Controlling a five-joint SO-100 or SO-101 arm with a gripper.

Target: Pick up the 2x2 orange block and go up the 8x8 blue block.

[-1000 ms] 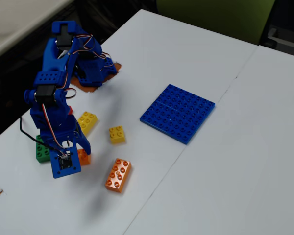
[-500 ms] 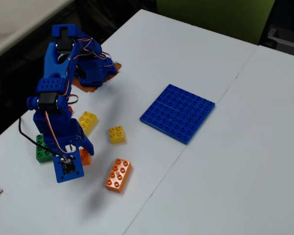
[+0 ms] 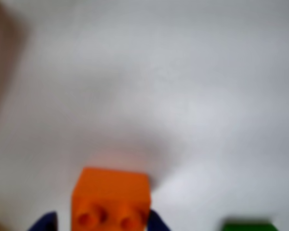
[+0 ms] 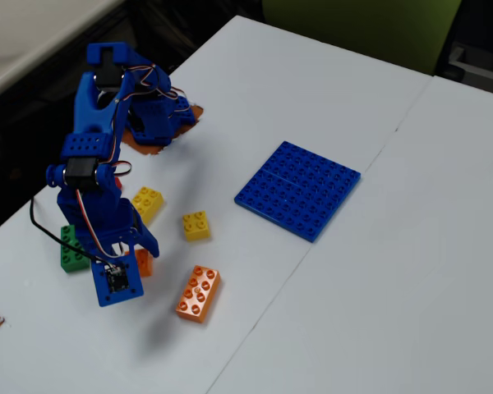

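The 2x2 orange block point(image 3: 111, 197) sits on the white table at the bottom of the blurred wrist view, between my two blue fingertips. The right fingertip point(image 3: 156, 221) is against its side, while a small gap shows between the block and the left fingertip point(image 3: 45, 222). My gripper point(image 3: 101, 222) is open around it. In the fixed view the gripper point(image 4: 140, 259) reaches down over the orange block point(image 4: 145, 263), which is mostly hidden by it. The 8x8 blue block point(image 4: 298, 189) lies flat to the right, well away from the arm.
A longer orange brick point(image 4: 199, 292) lies just right of the gripper. A yellow square brick point(image 4: 196, 225), another yellow brick point(image 4: 147, 203) and a green brick point(image 4: 70, 249) are close around it. The green brick point(image 3: 248, 226) also shows at the wrist view's bottom edge.
The arm has sunk slightly lower and shifted a little right over the small orange block. The bricks and the baseplate have not moved.
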